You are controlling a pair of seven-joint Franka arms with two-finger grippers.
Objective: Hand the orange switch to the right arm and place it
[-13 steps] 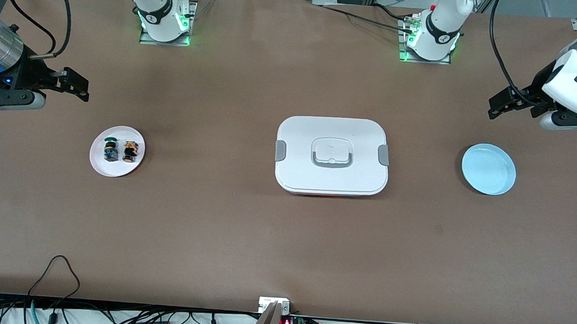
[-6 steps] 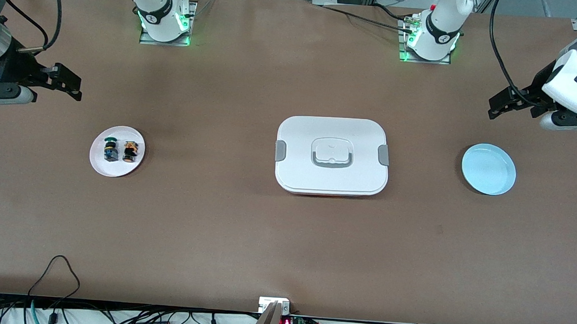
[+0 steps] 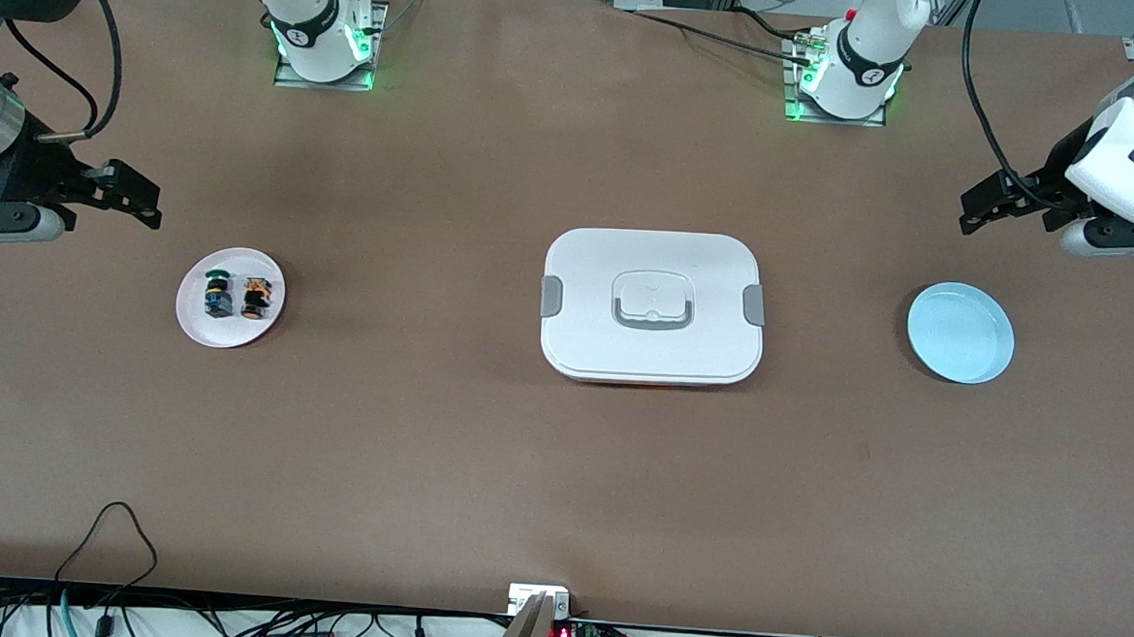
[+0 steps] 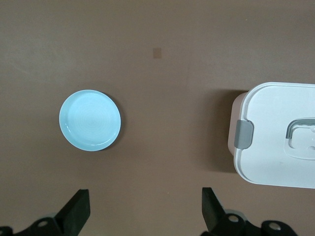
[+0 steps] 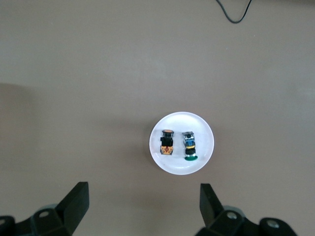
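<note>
Orange switch (image 3: 256,298) on white plate (image 3: 228,334), no readable labels, left gripper (image 4: 142,211) and right gripper (image 5: 142,209) jaws apart.

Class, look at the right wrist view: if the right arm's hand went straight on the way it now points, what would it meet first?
Probably bare brown table. The open right hand points down, and the small white round plate holding the two switches sits just off its line, though depth is unclear.

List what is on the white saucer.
The white saucer holds two small switches side by side: the orange switch and a green-capped switch. Whatever lies under them is hidden. Neither tool is over it.
</note>
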